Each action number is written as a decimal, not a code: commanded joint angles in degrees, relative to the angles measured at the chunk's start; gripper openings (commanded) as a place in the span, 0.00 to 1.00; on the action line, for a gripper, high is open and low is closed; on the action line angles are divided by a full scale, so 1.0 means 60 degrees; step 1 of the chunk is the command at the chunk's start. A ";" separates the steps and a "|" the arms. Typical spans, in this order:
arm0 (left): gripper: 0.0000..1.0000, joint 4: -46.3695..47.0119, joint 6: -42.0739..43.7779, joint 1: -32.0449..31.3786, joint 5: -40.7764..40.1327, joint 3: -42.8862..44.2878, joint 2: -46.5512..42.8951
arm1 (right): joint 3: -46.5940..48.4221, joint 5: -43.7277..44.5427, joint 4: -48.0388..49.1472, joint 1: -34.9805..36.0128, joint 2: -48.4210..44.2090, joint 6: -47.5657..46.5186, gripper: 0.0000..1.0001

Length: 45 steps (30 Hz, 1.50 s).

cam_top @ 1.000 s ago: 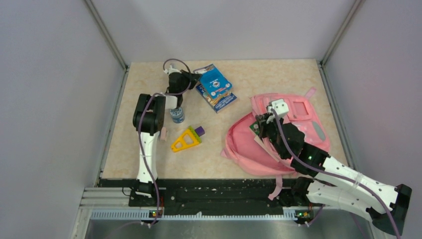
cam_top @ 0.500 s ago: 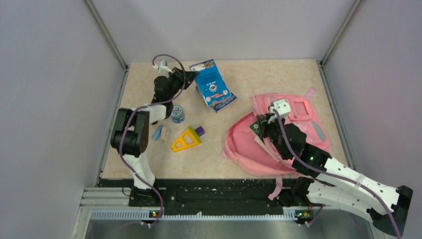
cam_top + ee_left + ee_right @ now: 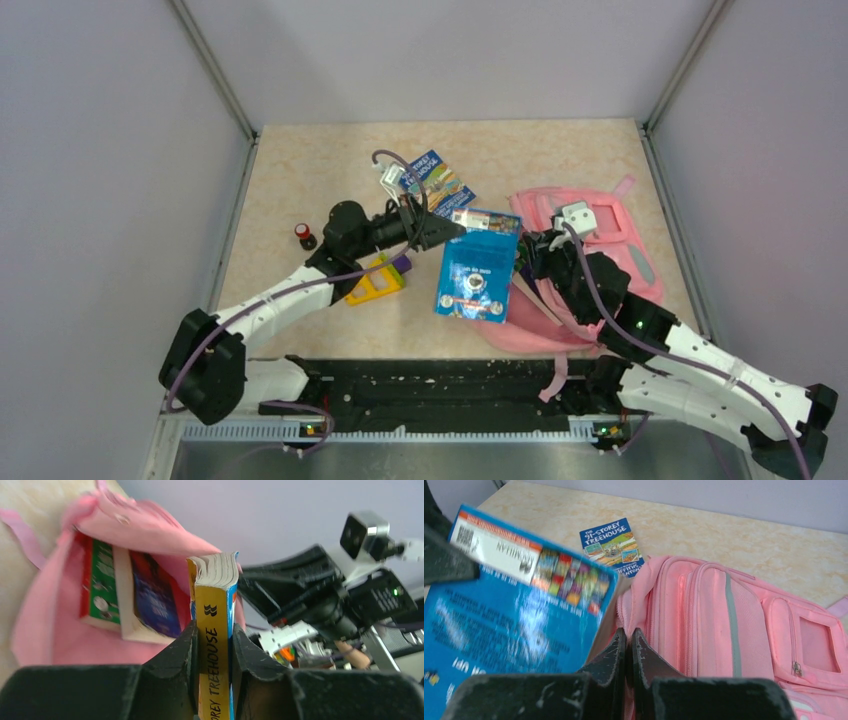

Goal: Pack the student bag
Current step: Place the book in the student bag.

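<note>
The student bag (image 3: 610,222) lies on the right of the table, pink, with its mouth facing left. In the left wrist view the student bag (image 3: 55,625) gapes open with a green book (image 3: 97,587) and a dark blue book (image 3: 152,600) inside. My left gripper (image 3: 447,232) is shut on a blue paperback (image 3: 478,280) and holds it just left of the opening. Its yellow spine (image 3: 214,630) stands upright between the jaws of the left gripper (image 3: 212,640). My right gripper (image 3: 629,635) is shut on the pink zip edge of the bag (image 3: 724,625), beside the blue paperback (image 3: 509,605).
A second Treehouse book (image 3: 437,180) lies flat on the table behind the left gripper, also in the right wrist view (image 3: 611,542). A yellow triangle toy (image 3: 372,285) with a purple piece (image 3: 400,264) sits under the left forearm. A small red-topped item (image 3: 303,236) stands at the left.
My left arm has swung from the back left to the centre, lifting the blue paperback off the other book and carrying it to the bag's mouth. The right gripper has kept its hold.
</note>
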 commanded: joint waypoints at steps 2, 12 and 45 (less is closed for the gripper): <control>0.00 -0.0111 -0.0332 -0.0992 0.0410 -0.0487 -0.0710 | 0.0758 -0.0166 0.0697 -0.0080 -0.0498 0.0028 0.00; 0.00 0.0687 -0.0654 -0.2180 0.0834 -0.0392 0.0714 | 0.1024 -0.0194 0.0566 -0.0080 -0.0496 -0.0033 0.00; 0.00 -0.0618 0.0630 -0.2435 -0.0926 0.3069 0.5033 | 0.0983 -0.0256 0.0561 -0.0078 -0.0522 -0.0008 0.00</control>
